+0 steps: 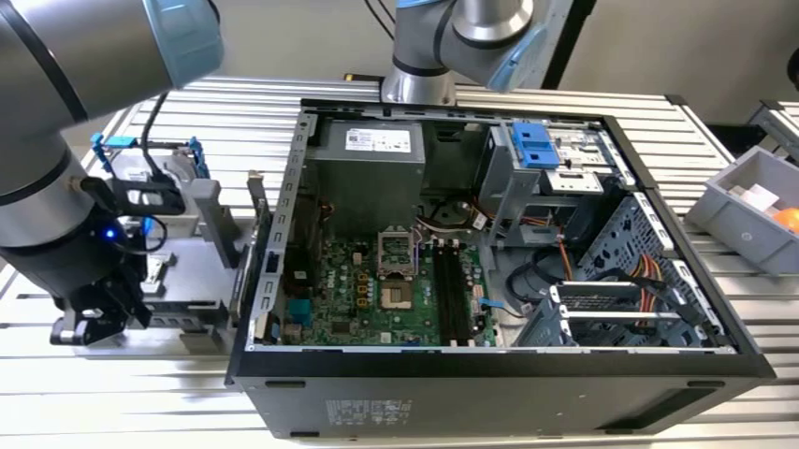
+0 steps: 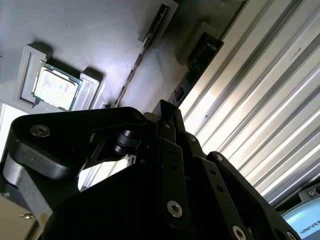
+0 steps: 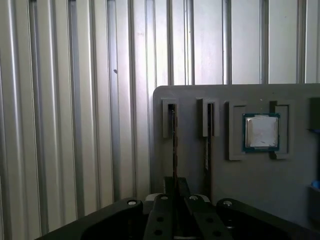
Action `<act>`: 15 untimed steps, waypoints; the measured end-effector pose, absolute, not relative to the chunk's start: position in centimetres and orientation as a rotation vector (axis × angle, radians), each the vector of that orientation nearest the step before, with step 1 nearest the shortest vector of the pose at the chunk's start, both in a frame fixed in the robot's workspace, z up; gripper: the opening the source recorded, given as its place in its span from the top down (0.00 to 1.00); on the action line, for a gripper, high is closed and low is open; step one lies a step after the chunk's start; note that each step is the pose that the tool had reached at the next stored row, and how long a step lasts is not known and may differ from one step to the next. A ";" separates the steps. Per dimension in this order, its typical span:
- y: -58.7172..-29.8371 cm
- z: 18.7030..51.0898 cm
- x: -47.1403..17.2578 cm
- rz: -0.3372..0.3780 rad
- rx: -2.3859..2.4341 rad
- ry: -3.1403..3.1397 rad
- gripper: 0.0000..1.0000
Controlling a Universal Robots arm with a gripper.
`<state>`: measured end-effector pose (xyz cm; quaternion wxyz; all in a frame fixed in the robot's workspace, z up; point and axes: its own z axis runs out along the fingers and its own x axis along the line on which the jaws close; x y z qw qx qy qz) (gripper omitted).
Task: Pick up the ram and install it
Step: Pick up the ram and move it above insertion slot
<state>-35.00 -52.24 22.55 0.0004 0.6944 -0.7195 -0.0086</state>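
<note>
— While it hangs so low, what's the claw (image 3: pixel 175 186) doing?
— Seems pinched shut on the ram (image 3: pixel 174 145), which stands on edge in a slot of the grey holder (image 3: pixel 250 190), its top edge offered up for gripping. A processor (image 3: pixel 261 131) lies pocketed beside; the open computer case (image 1: pixel 500 393) stands near.

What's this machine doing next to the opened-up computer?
A robot arm's gripper is down at a grey holder on the table beside the open computer case. It sits right over the ram, a thin stick standing on edge in one of the holder's slots. A second stick and a processor chip sit alongside. The ram has not yet been lifted out.
</note>
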 end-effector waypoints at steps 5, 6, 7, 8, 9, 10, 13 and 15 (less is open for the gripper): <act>-52.2 22.8 -35.0 -0.027 2.181 -2.260 1.00; -52.2 22.9 -35.0 -0.027 2.181 -2.260 1.00; -52.2 23.0 -35.0 -0.027 2.181 -2.260 1.00; -52.2 23.0 -35.0 -0.027 2.181 -2.260 1.00; -52.2 23.1 -35.0 -0.027 2.181 -2.260 1.00; -52.2 23.2 -35.0 -0.027 2.181 -2.260 1.00; -52.2 23.4 -35.0 -0.027 2.181 -2.260 1.00; -52.2 23.6 -35.0 -0.027 2.181 -2.260 1.00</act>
